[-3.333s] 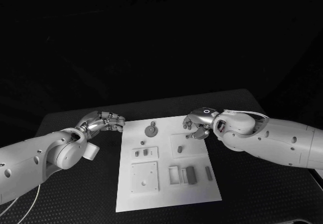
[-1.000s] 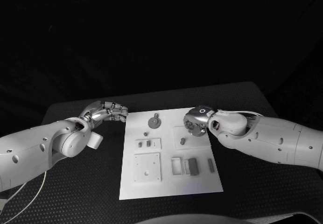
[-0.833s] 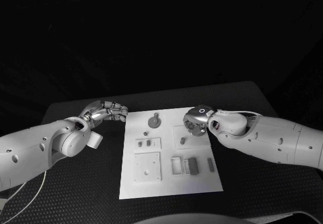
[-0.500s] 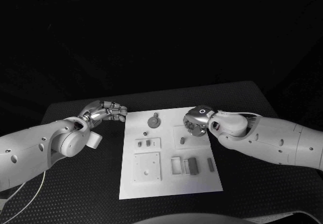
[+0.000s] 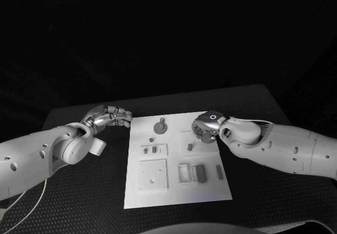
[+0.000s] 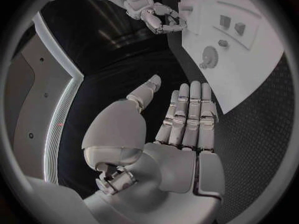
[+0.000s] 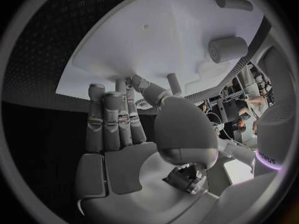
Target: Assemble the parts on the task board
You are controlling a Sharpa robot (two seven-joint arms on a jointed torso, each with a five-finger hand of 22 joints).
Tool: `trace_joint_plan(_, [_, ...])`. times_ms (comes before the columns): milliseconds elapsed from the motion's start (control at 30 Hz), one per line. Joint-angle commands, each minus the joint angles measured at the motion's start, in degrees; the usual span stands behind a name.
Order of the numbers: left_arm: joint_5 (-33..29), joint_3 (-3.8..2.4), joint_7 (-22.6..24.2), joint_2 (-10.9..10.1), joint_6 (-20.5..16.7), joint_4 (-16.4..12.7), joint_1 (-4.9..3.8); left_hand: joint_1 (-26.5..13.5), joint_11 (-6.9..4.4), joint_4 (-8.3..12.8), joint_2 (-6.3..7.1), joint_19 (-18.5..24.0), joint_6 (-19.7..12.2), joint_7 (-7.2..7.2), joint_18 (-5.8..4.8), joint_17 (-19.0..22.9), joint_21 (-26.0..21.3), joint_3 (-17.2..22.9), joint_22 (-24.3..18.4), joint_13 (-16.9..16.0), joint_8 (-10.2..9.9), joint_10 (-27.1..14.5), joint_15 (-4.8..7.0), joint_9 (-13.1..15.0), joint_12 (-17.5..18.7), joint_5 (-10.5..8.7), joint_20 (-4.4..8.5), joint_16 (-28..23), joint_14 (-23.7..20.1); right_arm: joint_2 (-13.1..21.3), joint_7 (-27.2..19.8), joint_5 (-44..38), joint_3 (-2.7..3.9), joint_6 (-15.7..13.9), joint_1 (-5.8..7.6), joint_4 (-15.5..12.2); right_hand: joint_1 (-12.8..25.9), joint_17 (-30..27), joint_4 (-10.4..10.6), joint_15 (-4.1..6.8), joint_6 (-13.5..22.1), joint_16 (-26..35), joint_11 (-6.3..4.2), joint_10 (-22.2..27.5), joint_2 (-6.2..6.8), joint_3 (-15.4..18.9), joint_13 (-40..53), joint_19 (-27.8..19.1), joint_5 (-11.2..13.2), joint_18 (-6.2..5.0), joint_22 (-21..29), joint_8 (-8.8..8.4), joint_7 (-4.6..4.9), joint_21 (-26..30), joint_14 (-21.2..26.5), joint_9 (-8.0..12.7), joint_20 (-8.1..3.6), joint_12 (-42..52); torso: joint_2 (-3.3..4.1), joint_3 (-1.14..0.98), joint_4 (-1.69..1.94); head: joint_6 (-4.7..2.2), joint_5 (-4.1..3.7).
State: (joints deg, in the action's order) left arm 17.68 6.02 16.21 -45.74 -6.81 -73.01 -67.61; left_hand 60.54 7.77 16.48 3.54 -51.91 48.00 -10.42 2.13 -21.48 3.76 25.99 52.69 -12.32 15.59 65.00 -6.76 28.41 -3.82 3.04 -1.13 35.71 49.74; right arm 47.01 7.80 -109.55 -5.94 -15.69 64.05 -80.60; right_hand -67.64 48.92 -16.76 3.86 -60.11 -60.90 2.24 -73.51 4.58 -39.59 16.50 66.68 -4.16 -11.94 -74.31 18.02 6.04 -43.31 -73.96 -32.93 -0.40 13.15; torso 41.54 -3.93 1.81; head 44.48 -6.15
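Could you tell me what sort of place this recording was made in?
Probably a robotics lab test bench: a white task board with small grey parts lies on a black table, between the left robot hand and right robot hand.

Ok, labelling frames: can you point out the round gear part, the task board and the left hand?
Round gear part [image 5: 160, 127], head view, disc face.
Task board [image 5: 176, 192], head view, bare near edge.
Left hand [image 5: 111, 117], head view, knuckles.
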Motion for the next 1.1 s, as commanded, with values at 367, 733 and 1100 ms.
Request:
trace_joint_plan(367, [-0.11,-0.05,0.36,0.14,-0.14,0.27,-0.04,0.6,0.33,0.0,0.0,-0.08,-0.13,-0.41,0.3,-0.22,0.25,-0.4,-0.17,0.15,0.33,-0.27,-0.14,-0.08,-0.06,-0.1,-0.16,-0.4,0.39,0.88,0.35,0.71,1.43,0.27,0.06,-1.48,-2.5,0.24,-0.02,0.73,-0.34,-0.41,-0.48,-1.01,-1.55,-0.33,0.62,0.77,-0.25,-3.06,-0.2,0.47,-0.21,-0.39,0.33,-0.55,-0.19,0.27,0.04,0.14,0.14,-0.04,0.03])
trace_joint_plan(733, [-0.11,-0.05,0.3,0.27,-0.1,0.4,-0.04,0.57,0.34,-0.02,0.01,-0.1,-0.16,-0.45,0.29,-0.32,0.25,-0.43,-0.23,0.18,0.33,-0.29,-0.14,-0.1,-0.06,-0.1,-0.17,-0.49,0.41,1.27,0.32,1.04,1.95,1.24,1.34,-2.3,-2.48,0.32,0.0,0.77,-0.35,-0.44,-0.52,-1.12,-1.45,-0.31,0.72,0.79,-0.25,-3.06,-0.26,0.54,-0.24,-0.4,0.33,-0.72,-0.2,0.28,0.04,0.13,0.14,-0.03,0.16])
trace_joint_plan(1100, [-0.11,-0.05,0.22,0.23,-0.11,0.52,-0.05,0.54,0.36,-0.02,0.03,-0.12,-0.18,-0.48,0.29,-0.4,0.25,-0.45,-0.28,0.21,0.32,-0.32,-0.14,-0.11,-0.06,-0.1,-0.17,-0.55,0.43,2.58,-0.27,4.82,3.1,1.38,1.73,-6.15,-2.45,0.35,0.02,0.79,-0.34,-0.45,-0.53,-1.17,-1.48,-0.32,0.77,0.8,-0.25,-3.06,-0.29,0.56,-0.24,-0.4,0.35,-0.8,-0.19,0.28,-0.01,0.1,-0.06,0.03,0.69])
